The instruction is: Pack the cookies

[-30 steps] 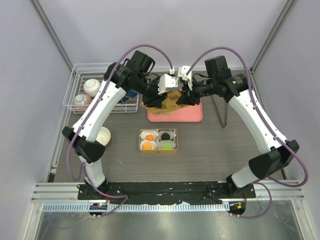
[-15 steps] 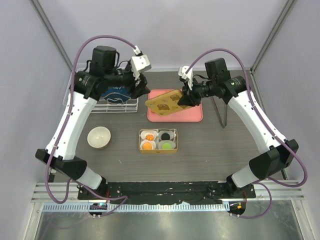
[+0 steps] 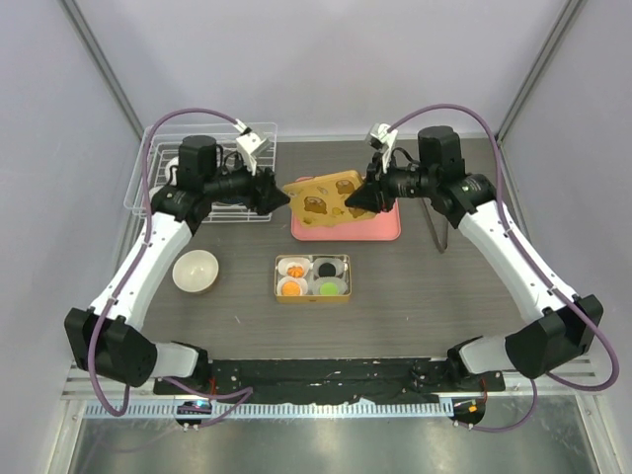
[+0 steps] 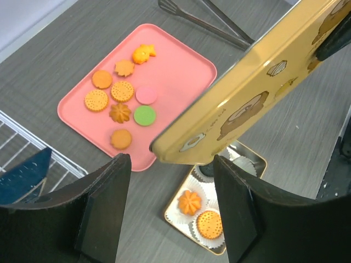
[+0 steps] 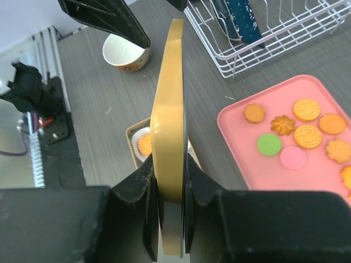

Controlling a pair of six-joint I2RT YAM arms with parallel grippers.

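1. The left gripper (image 3: 272,195), clamped on the gold rectangular tin lid (image 3: 323,196) a second ago, has released it and now hovers, jaws apart, beside its left end.
2. The right gripper (image 3: 362,197) alone carries the lid, held at the same height.

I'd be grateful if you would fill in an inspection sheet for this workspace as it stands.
Surface: dark wood-grain table.
Job's things: loose cookies on the pink tray, mostly orange, one pink, one green. The gold tin holds four paper cups, each with a cookie.
Clutter: bowl, wire rack, tongs.
Grippers: right gripper has its jaws shut on the gold lid, held aloft on edge. Left gripper has its jaws open at the lid's other end, contact unclear.
Cables: purple cables loop above both arms, no snag seen.
Surroundings: pale enclosure walls, metal frame.
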